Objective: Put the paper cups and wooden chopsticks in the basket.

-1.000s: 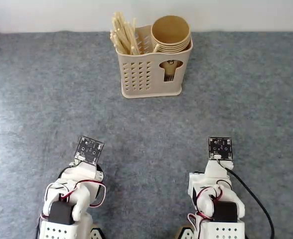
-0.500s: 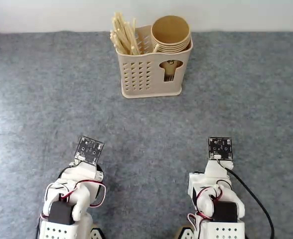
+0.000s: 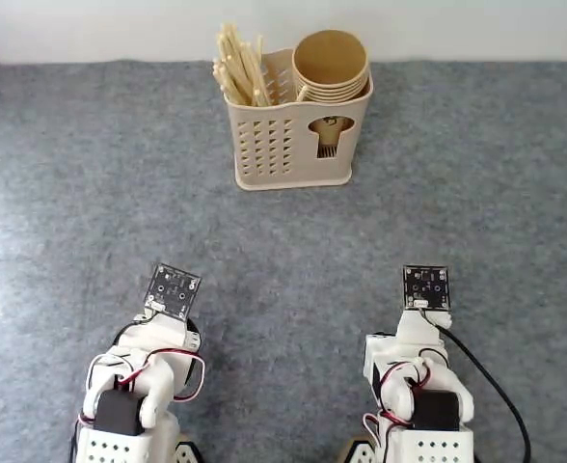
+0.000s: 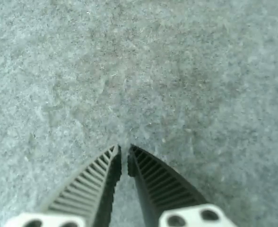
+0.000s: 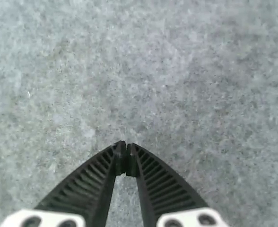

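Grey worktop [image 3: 81, 193] with the basket [image 3: 285, 145] at its far edge, so I'll place everything off that basket. Both arms sit folded well back from it, one to each side of its centre line, and neither looks clearly nearer. The paper cups [image 3: 331, 60] are nested in one stack in one of the basket's compartments. The wooden chopsticks [image 3: 239, 64] are bunched in the compartment beside them, long axis standing up and leaning outward. Left gripper [image 4: 124, 156]: fingers pinched to a sliver of a gap, holding nothing. Right gripper [image 5: 125, 158]: fingers tip to tip, also holding nothing. Both point at worktop well short of the basket. Looks done to me, no pick to line up.
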### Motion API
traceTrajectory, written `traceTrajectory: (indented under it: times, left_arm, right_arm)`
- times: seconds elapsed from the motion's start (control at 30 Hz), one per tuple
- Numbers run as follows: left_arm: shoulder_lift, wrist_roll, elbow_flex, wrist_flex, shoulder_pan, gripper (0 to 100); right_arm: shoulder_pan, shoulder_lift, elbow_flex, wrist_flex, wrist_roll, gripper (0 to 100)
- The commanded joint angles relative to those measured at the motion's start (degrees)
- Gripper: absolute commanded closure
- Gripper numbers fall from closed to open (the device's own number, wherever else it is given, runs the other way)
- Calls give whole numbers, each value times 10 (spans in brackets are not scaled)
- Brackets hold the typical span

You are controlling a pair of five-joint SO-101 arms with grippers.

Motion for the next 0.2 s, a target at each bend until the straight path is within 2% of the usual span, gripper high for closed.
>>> traceTrajectory:
  times: [0.0,0.17]
  left_arm:
    - [-5,-4,-7,3,1,977]
    - [-5,-4,-7,3,1,977]
  right_arm:
    - [5,-6,10,2,-6,987]
    - [5,-6,10,2,-6,987]
